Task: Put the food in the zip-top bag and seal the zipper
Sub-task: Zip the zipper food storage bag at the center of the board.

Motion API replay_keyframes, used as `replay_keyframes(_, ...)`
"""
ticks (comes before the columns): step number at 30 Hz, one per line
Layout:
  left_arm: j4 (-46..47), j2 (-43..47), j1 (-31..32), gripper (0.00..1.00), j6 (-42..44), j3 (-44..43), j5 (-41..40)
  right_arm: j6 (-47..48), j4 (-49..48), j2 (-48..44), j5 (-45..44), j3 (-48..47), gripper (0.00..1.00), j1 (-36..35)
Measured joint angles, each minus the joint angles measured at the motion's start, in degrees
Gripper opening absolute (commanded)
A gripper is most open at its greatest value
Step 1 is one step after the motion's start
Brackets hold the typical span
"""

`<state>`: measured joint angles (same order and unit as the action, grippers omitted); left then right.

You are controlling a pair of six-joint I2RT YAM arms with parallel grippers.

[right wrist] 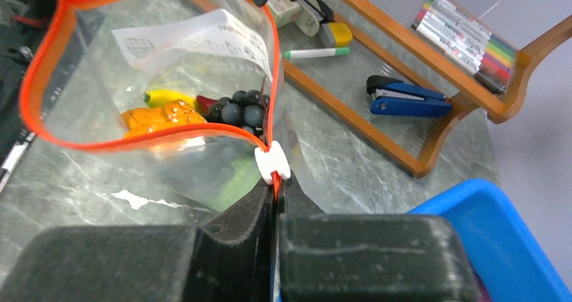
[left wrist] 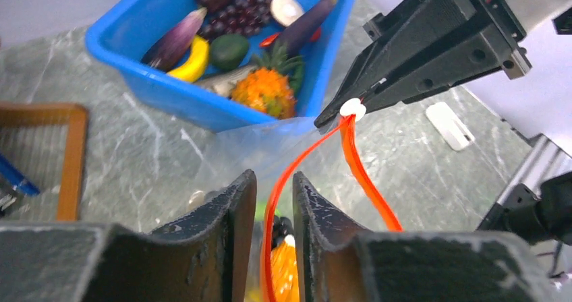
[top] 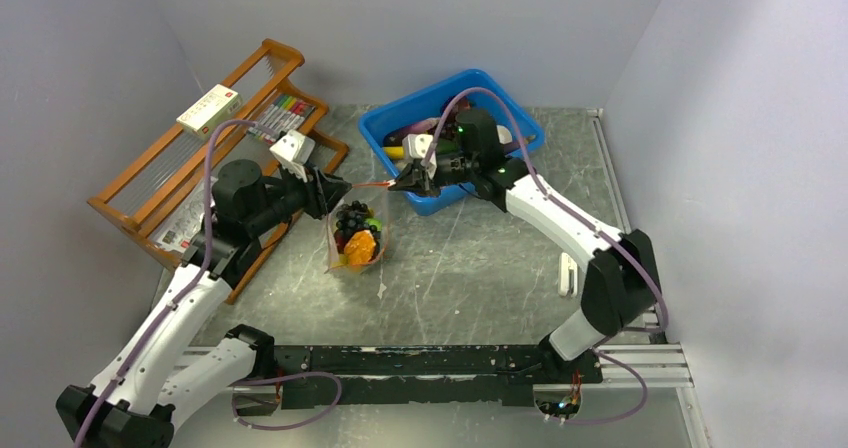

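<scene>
On the overhead view, the clear floppy zip-top bag [right wrist: 88,79] hangs by its mouth between the two pincers near the middle of the grey marbled surface [top: 470,268]. Its lower end is down by the surface, toward 6 o'clock.

The left pincer [left wrist: 274,180] is at the mouth's 10 o'clock corner. Its jaws stand a narrow gap apart, and the thin red-orange zipper strip [left wrist: 352,155] runs through that gap. I cannot tell whether the fingers press on the strip.

The right pincer [right wrist: 275,189] is at the 2 o'clock corner. Its jaws are fully closed on the zipper strip, just behind the small white slider tab [right wrist: 272,164], which sits at the fingertips.

Between the two corners the strip bows apart into a wide loop, so the mouth gapes.

Inside the bag lie:
- a dark grape cluster [right wrist: 241,110];
- a bumpy orange toy piece [right wrist: 162,118];
- a yellow toy piece [right wrist: 162,98] just beyond the orange one;
- a small red piece between the orange piece and the grapes.

A white printed label shows on the bag's far wall.

At 1 o'clock from the bag, just behind the right pincer, stands the blue plastic bin [top: 385,128]. It holds more toy produce: purple aubergines, a banana, a spiky orange fruit and grapes.

At 10 o'clock stands the brown wooden rack [top: 140,183], holding a pack of coloured markers [right wrist: 465,32] and a blue stapler [right wrist: 405,100].

A small white oblong object [top: 567,273] lies on the surface at 4 o'clock, well apart from the bag.
</scene>
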<state>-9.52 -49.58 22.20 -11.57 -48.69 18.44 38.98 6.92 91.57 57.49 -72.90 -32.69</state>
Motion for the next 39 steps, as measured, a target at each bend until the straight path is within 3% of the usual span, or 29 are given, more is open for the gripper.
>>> replay_keyframes(14,4.33,6.93,0.00,0.68,5.18,-6.99,19.50,-20.20,-0.68,-14.01,0.96,3.58,0.00,-0.04)
replay_keyframes(23,14.38,4.37,0.02,0.70,3.08,-1.68,31.28,-31.69,11.26,-10.25,-5.31,-2.95,0.00,-1.31)
replay_keyframes(39,17.51,-1.81,0.02,0.71,-0.17,-1.66,33.48,-53.75,11.45,-17.35,-16.55,-2.60,0.00,-3.45)
